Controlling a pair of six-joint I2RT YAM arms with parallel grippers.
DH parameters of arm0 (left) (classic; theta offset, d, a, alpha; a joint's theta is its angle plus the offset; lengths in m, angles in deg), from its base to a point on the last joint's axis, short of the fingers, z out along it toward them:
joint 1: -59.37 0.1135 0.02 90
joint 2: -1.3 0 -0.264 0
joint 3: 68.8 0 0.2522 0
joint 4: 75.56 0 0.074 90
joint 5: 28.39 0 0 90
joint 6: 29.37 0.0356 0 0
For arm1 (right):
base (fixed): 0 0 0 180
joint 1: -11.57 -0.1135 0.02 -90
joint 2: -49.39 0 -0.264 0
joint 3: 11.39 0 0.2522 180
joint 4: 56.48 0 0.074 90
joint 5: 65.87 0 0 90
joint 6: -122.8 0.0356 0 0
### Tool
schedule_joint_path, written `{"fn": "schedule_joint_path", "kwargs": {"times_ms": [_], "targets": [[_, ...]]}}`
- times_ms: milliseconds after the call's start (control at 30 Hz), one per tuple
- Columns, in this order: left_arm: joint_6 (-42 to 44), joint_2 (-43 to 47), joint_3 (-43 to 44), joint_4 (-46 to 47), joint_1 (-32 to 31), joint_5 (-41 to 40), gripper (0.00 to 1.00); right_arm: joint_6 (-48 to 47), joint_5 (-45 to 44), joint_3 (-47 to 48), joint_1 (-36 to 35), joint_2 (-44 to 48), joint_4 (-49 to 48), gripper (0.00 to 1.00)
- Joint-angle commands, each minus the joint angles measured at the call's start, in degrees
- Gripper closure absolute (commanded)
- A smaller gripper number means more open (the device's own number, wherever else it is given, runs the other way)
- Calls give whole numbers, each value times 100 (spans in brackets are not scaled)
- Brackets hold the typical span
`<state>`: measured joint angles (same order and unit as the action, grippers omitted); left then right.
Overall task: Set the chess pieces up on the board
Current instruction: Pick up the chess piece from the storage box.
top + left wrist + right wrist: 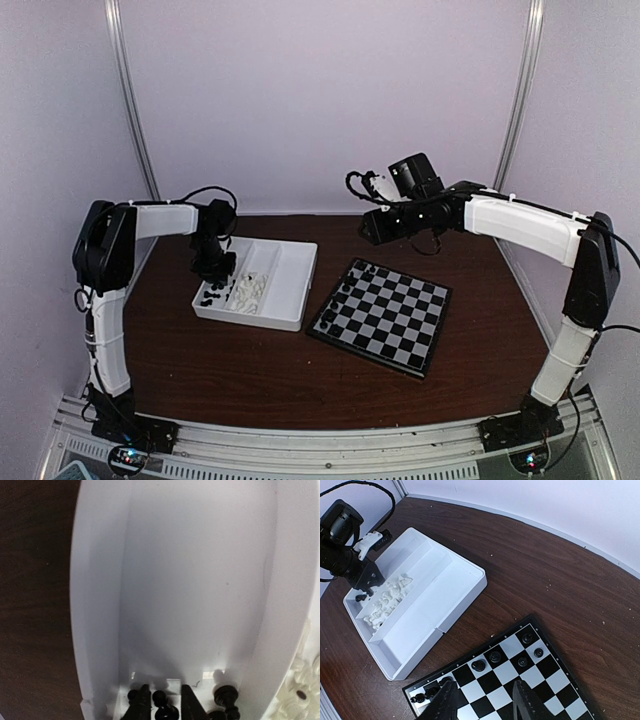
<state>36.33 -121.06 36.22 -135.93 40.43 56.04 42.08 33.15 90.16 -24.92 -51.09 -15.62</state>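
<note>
Down in the left compartment of the white rectangular divided plastic tray point(285, 275): tiny black plastic chessmen point(225, 695), left gripper point(164, 695) narrow around one, hold impossible to confirm. Middle compartment: white chessmen point(390, 597). Over the flat black-and-grey chessboard point(400, 330), with black pieces point(495, 656) along its left edge: right gripper point(485, 702), jaws apart, holding nothing.

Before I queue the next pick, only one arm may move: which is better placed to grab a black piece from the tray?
Left. The left gripper sits in the tray, fingers flanking a black piece; the right gripper hovers open over the board, away from the tray.
</note>
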Motion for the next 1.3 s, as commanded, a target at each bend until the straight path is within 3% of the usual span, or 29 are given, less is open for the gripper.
{"fn": "schedule_joint_path", "kwargs": {"times_ms": [0, 700, 1000, 1267], "targets": [[7, 467, -289, -19, 39, 135, 70, 20, 82, -5, 13, 152, -175, 60], [117, -2, -293, 10, 39, 149, 72, 74, 111, 36, 13, 164, -205, 60], [234, 42, -192, -104, 39, -15, 90, 73, 159, 104, 15, 126, -158, 60], [410, 771, -359, -96, -83, -138, 90, 115, 331, 139, 11, 108, -172, 60]]}}
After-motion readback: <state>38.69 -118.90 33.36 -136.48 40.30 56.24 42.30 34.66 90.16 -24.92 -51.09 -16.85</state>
